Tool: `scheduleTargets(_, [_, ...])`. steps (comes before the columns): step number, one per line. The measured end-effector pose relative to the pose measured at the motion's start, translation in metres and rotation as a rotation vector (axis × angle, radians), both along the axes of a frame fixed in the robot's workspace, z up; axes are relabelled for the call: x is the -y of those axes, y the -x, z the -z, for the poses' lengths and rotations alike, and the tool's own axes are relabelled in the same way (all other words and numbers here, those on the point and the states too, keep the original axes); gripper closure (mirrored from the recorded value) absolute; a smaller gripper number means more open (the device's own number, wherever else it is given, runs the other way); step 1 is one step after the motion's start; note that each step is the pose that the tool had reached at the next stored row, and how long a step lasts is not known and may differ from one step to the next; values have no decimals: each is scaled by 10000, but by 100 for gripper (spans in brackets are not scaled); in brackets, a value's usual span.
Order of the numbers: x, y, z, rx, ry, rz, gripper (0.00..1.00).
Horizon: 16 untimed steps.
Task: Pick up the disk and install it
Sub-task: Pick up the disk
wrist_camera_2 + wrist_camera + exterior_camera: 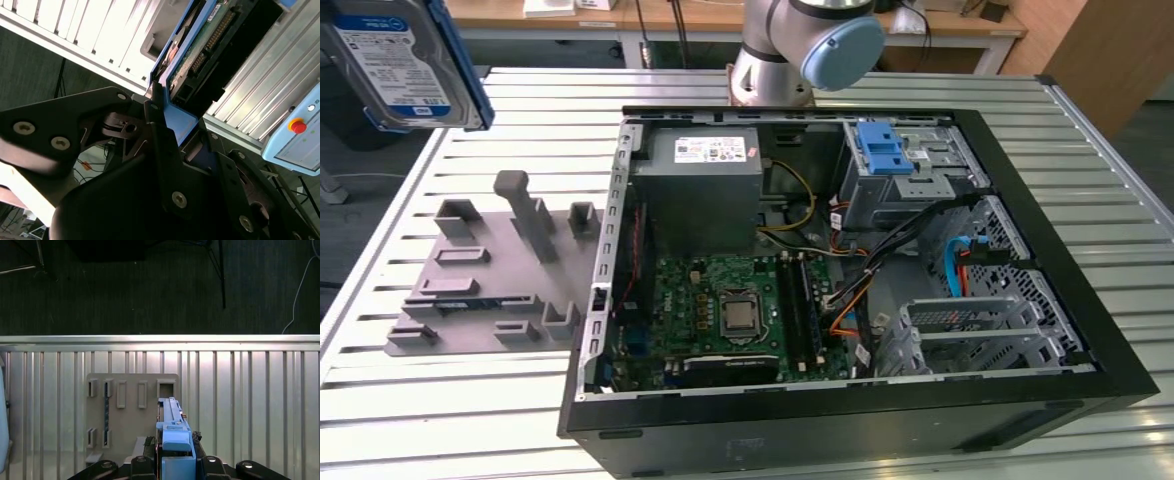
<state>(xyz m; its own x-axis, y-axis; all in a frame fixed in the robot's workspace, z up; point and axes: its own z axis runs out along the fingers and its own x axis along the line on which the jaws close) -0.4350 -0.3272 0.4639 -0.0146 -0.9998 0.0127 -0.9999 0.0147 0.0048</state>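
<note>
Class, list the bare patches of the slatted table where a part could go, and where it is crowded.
Bare slats: from the grey holder plate to the table's edge nearest the exterior camera; from the computer case to the table edge at the exterior view's right. Crowded: inside the case, among cables and boards.

The slatted metal tabletop [454,400] carries two things. An open computer case [787,440] fills its middle. A grey fixture plate [467,285] lies beside the case, near a side edge.

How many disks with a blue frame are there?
1. The disk is up in the air at the exterior view's top left; the first wrist view shows the claw shut on it. More may hide inside the computer case.
</note>
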Motion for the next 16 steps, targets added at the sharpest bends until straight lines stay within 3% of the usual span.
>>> scheduleTargets(16, [0, -46, 0, 0, 0, 0, 64])
